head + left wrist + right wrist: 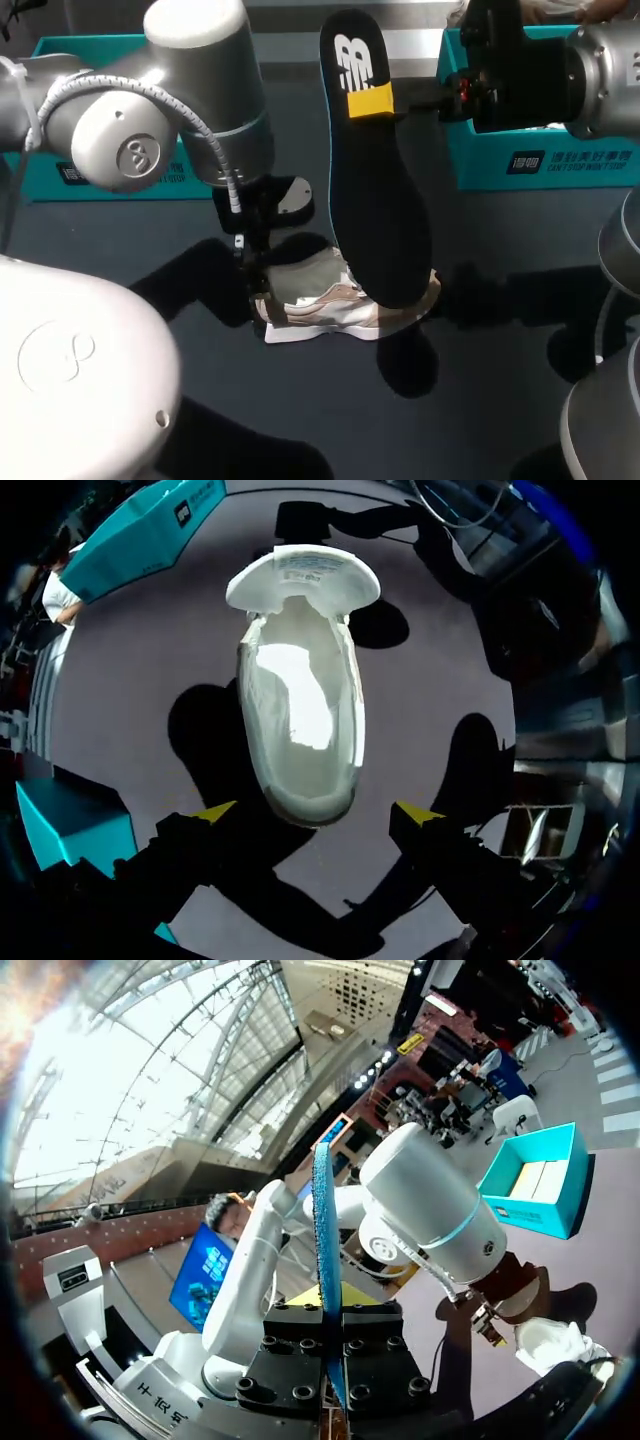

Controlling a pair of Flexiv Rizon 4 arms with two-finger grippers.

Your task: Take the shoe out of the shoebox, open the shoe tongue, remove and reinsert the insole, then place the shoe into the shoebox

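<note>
- The dark surface (470, 400) carried a right teal box (545, 160) at two o'clock and a left teal box (50, 180) at ten o'clock.
- The beige-and-white shoe (330, 305) sat near the centre, outside both boxes, with its tongue (303, 575) folded forward.
- The left end effector (317, 813) hovered at the shoe's heel, its fingers spread wide and gripping nothing.
- The right end effector (372, 103) was clamped on the black insole (378, 210), which hung above the shoe with its heel end at twelve o'clock and its toe end at six.
</note>
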